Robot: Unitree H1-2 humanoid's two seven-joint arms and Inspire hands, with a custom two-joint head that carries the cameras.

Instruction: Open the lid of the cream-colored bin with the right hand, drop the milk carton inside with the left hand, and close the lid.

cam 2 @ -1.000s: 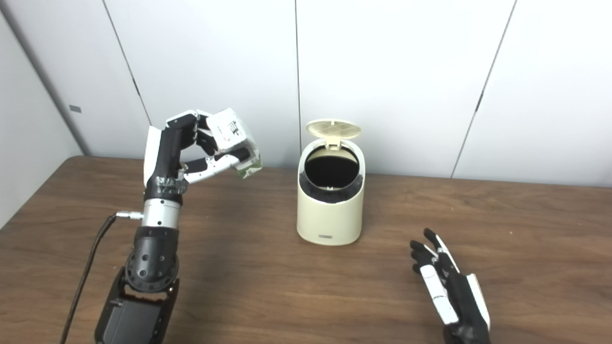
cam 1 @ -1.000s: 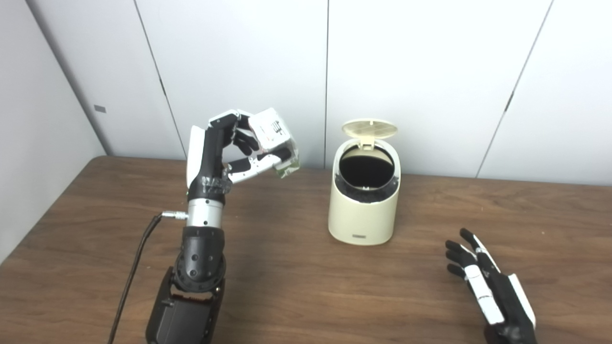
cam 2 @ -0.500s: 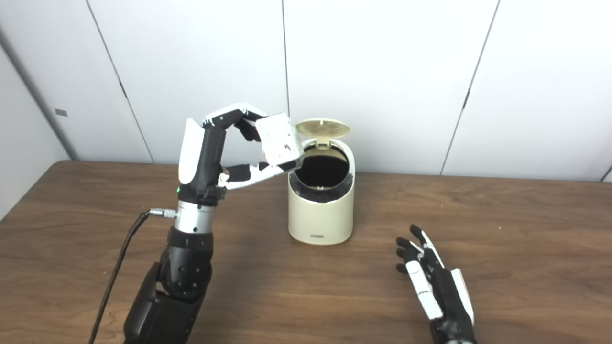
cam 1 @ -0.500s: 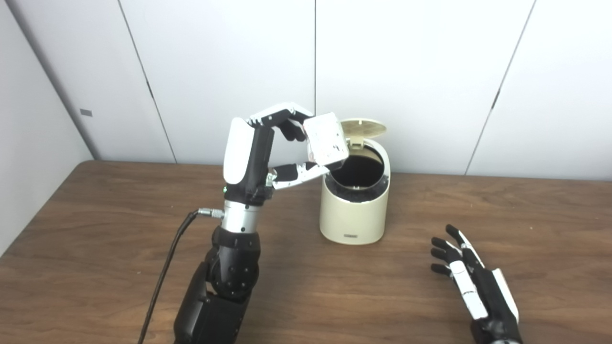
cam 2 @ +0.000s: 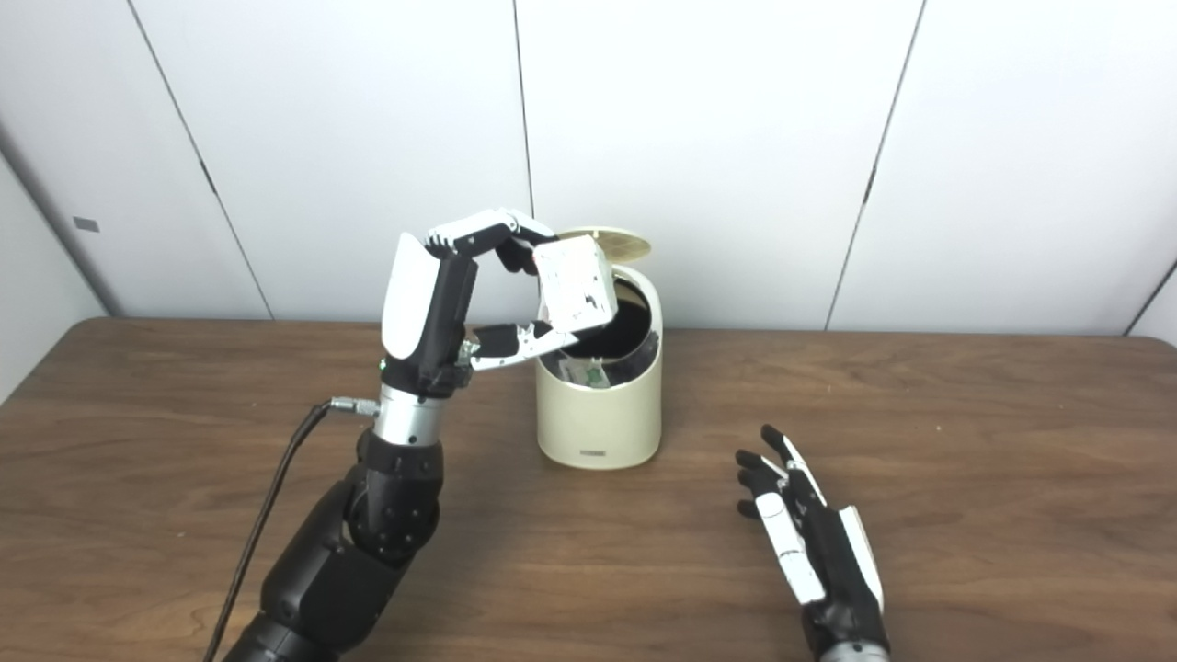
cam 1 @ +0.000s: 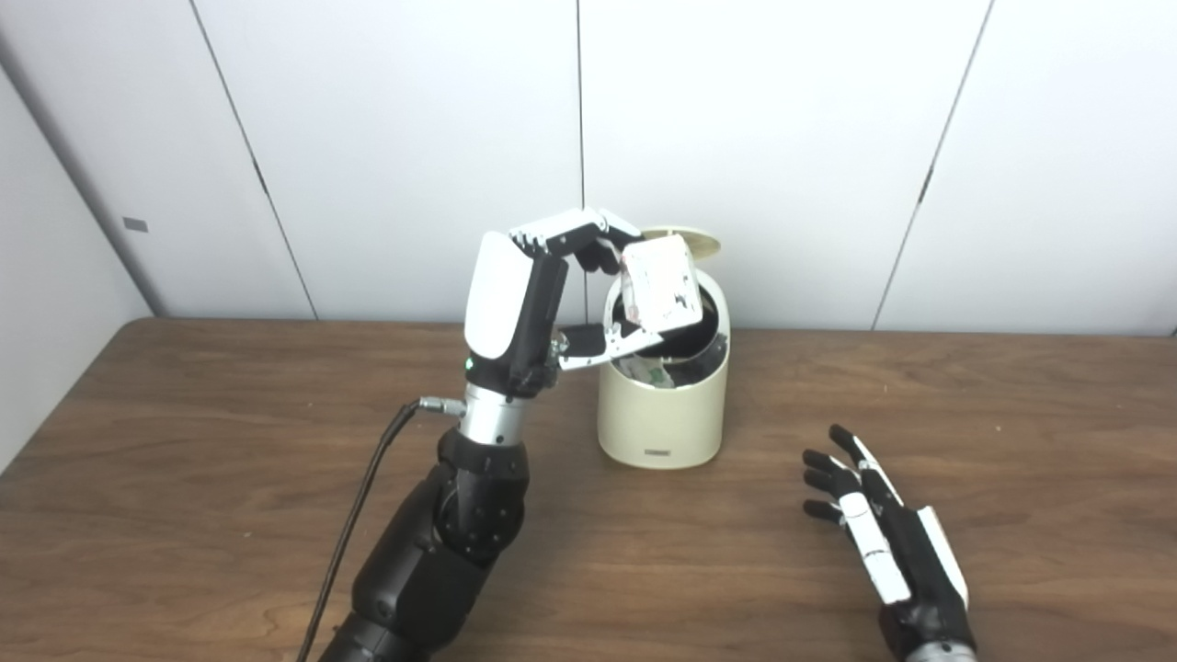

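Milk carton (cam 1: 658, 292): I've got it tilted over the bin's mouth, lower end dipping toward the opening, upper end clear of the rim. Tilt looks right to me for a slide-in on release.
Left hand (cam 1: 561, 276): clamped on the carton, fingers (cam 1: 570, 226) curled over its top edge, thumb propping it from below. Arm comes up from the worktop's left and reaches across, so the carton hangs above the hole, not beside it.
Left arm cable (cam 1: 363, 515): runs down from the wrist toward the near edge, well apart from the bin.
Bin (cam 2: 599, 418): cream-colored, upright on the worktop (cam 1: 184, 478), between my two hands. Something printed shows just inside the front rim; could be the carton's lower end or a reflection, I can't tell.
Lid (cam 2: 623, 245): open, hinged up at the back, partly hidden behind the carton. Opening step judged done.
Right hand (cam 2: 809, 542): low at the worktop, right of the bin, apart from it. Fingers spread, holds nothing. I read it as parked there for the lid close.
Next, my call: let go of the carton, pull left arm clear, then shut the lid. Risk: carton catching on the rim.
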